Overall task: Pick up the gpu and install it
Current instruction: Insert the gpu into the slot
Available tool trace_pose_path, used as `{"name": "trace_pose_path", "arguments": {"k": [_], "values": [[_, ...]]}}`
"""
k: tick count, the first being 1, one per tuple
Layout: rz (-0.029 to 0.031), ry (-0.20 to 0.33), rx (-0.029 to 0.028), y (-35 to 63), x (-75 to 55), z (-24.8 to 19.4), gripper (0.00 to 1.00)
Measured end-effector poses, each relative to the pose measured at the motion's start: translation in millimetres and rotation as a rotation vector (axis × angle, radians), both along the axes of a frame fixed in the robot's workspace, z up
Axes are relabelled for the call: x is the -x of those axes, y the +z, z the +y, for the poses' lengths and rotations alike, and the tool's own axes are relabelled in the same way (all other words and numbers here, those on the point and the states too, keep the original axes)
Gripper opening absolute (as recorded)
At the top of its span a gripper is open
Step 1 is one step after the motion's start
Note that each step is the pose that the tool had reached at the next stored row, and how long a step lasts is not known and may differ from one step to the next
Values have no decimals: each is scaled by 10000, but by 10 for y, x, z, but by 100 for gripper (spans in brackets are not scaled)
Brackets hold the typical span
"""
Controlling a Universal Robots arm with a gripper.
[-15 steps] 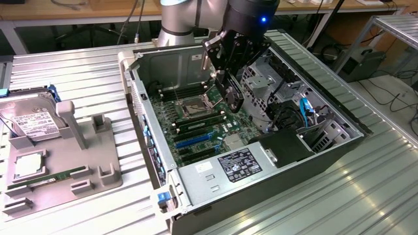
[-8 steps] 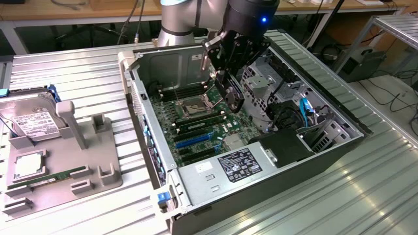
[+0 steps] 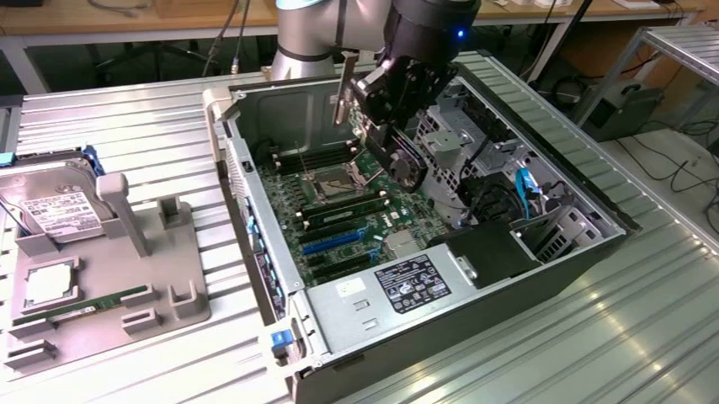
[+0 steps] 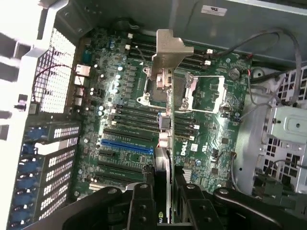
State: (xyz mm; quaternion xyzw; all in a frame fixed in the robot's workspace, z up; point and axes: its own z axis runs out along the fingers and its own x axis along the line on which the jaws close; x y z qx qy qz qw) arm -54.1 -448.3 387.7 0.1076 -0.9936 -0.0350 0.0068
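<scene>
On the exterior view's left, a grey moulded fixture tray [image 3: 168,313] lies on the ribbed metal table [image 3: 540,353]. It carries a boxy silver hard drive with a white label [image 3: 50,209], a square silver processor chip [image 3: 50,283] and a narrow green memory stick [image 3: 87,302].

Just beside the tray, toward the middle, stands the open dark metal computer case [image 3: 506,307]. Its green motherboard [image 3: 337,229] [image 4: 211,122] is exposed, with a square processor socket [image 3: 337,179] [image 4: 207,93] and a long blue expansion slot [image 4: 127,143].

Over the board hangs the black gripper [image 3: 388,118] [image 4: 163,194], its fingers [image 4: 143,196] clamped narrowly on the gpu, a thin black card with a silver metal bracket [image 3: 407,168] [image 4: 169,52]. The card sits tilted inside the case, bracket end uppermost, and the wrist view sees it edge-on above the socket and slots. Whether its lower edge touches the board cannot be told.

Further to the exterior view's right are a perforated silver drive cage [image 3: 450,143] [image 4: 288,139] and blue cables [image 3: 524,187].
</scene>
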Motion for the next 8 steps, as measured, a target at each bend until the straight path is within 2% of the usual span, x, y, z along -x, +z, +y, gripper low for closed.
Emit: {"name": "trace_pose_path", "arguments": {"k": [4, 7, 8], "values": [[0, 735, -1, -1, 0, 0, 26], [-1, 1971, -18, -2, 0, 0, 26], [-2, 2238, -22, -2, 0, 0, 26]]}}
